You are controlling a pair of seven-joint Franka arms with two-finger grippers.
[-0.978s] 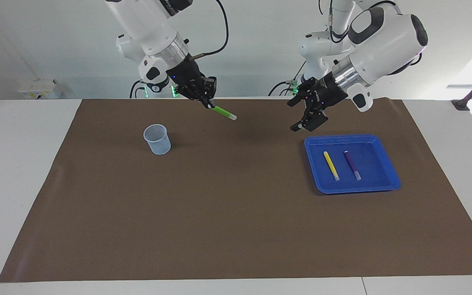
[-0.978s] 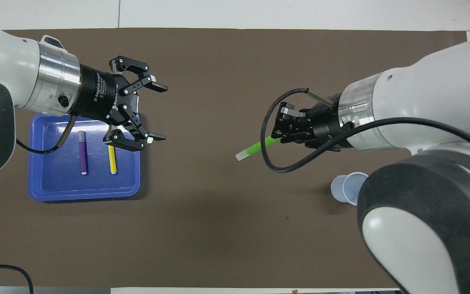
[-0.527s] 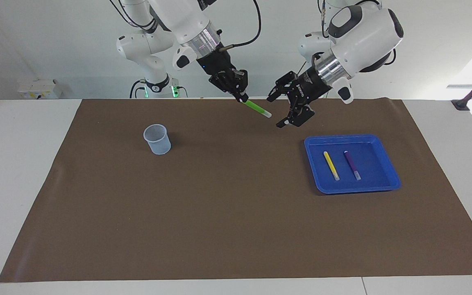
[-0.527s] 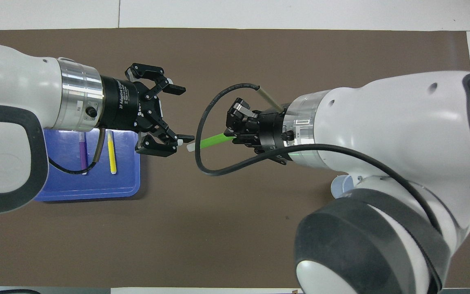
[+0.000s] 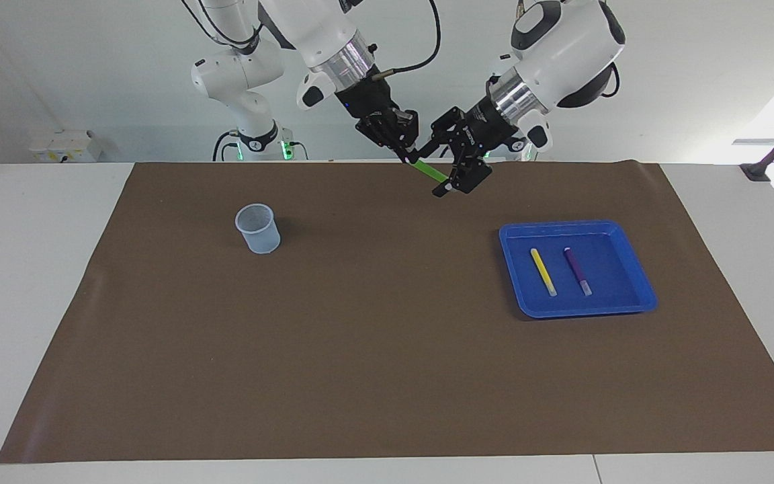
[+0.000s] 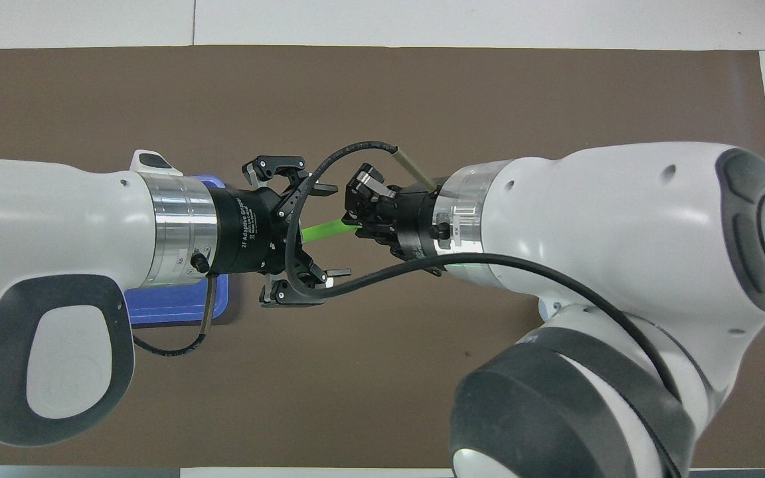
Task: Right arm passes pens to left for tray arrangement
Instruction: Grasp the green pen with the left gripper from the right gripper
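I held the green pen point(image 5: 431, 173) pinched in my right gripper point(image 5: 406, 149) over the mat point(image 5: 387, 376), its free end offered between my left gripper's point(image 5: 446, 171) spread fingers — ready to take it; yellow pen point(image 5: 543, 271) and purple pen point(image 5: 578, 271) lay in the tray point(image 5: 641, 296).

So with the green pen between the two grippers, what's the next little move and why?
Probably close the left gripper. Its fingers are spread around the free end of the green pen, which the right gripper grips at the other end, up over the mat.
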